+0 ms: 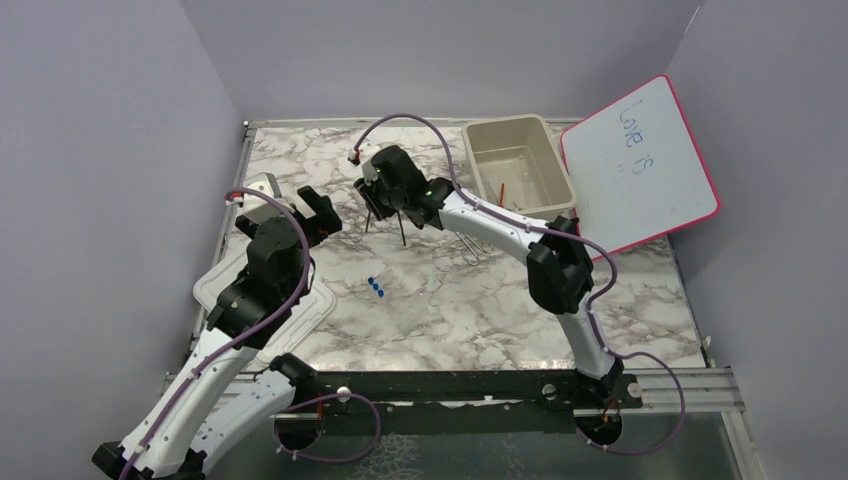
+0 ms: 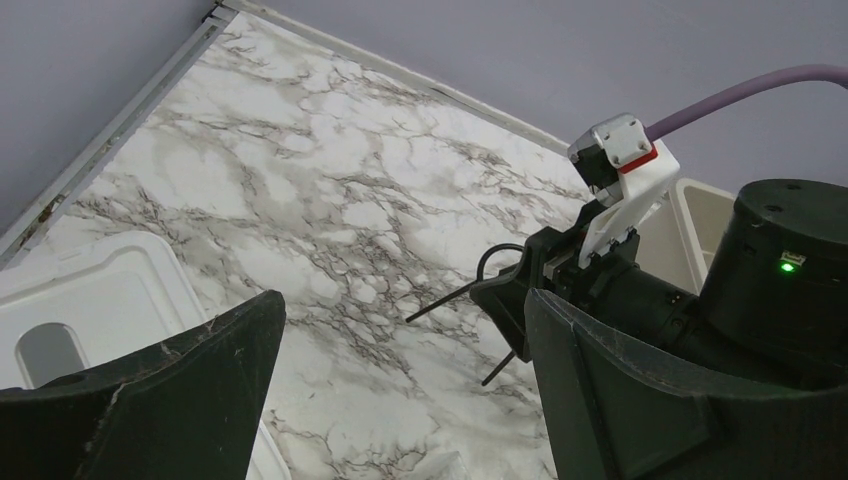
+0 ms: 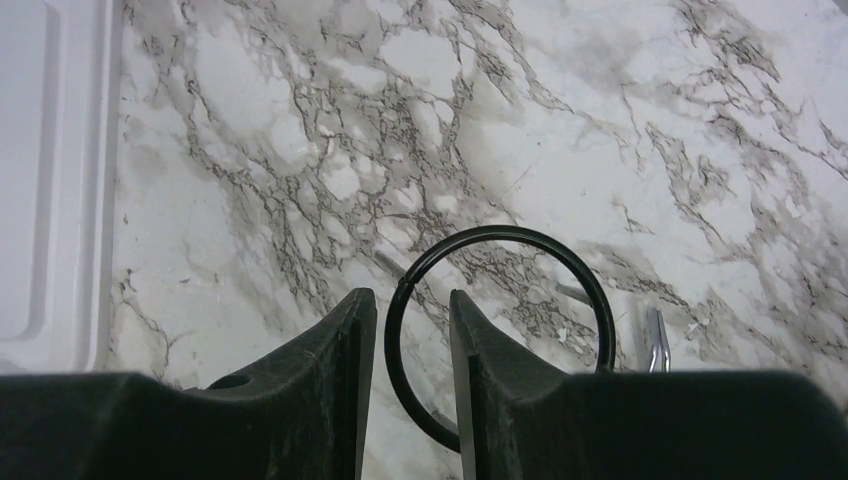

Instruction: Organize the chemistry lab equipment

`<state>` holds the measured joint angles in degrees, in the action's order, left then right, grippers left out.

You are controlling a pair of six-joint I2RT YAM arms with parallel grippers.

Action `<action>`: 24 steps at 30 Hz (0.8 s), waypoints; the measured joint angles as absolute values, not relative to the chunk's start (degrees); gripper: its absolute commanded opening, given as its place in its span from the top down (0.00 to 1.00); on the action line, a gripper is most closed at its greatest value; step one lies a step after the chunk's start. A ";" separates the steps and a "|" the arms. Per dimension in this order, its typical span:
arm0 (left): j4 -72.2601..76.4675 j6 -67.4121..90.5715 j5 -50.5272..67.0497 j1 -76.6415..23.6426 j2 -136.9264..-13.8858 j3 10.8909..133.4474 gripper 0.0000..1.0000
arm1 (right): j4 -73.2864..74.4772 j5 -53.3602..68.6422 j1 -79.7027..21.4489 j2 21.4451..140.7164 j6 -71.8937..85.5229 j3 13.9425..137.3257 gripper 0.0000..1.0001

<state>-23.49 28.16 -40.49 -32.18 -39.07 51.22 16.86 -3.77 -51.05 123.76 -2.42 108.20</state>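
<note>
Black wire ring (image 3: 500, 231) is not yet pinched by the right gripper (image 3: 410, 300). The two fingers are almost closed, and the thin rim of the ring runs through the small gap between them. Most of the ring sticks out past the fingers, over the marble table (image 1: 480, 310). From above, the ring is near the middle of the back of the table, and thin black legs hang down from it. I cannot tell if the legs touch the table. The left gripper (image 2: 400, 305) is spread wide open and has nothing in it. It sits to the left of the ring, apart from it, with its fingers pointing that way. Part of the left arm is above a white lid (image 1: 310, 310) that lies flat on the left side of the table. Some clear tubes (image 1: 378, 287) with blue caps lie on the table nearer the front, between the two arms. A metal clamp (image 1: 473, 247) lies on the table just beside the right arm. A beige tub (image 1: 500, 128) stands at the back right. Inside it lies a red-tipped dropper (image 1: 500, 189), too small to see well. A whiteboard (image 1: 640, 170) with a pink frame is just to the right of the tub, with blue writing on it.
</note>
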 measured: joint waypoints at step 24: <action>-23.53 28.03 -40.56 -32.18 -40.03 51.22 0.08 | 25.47 -10.81 -51.05 131.26 13.56 119.48 0.99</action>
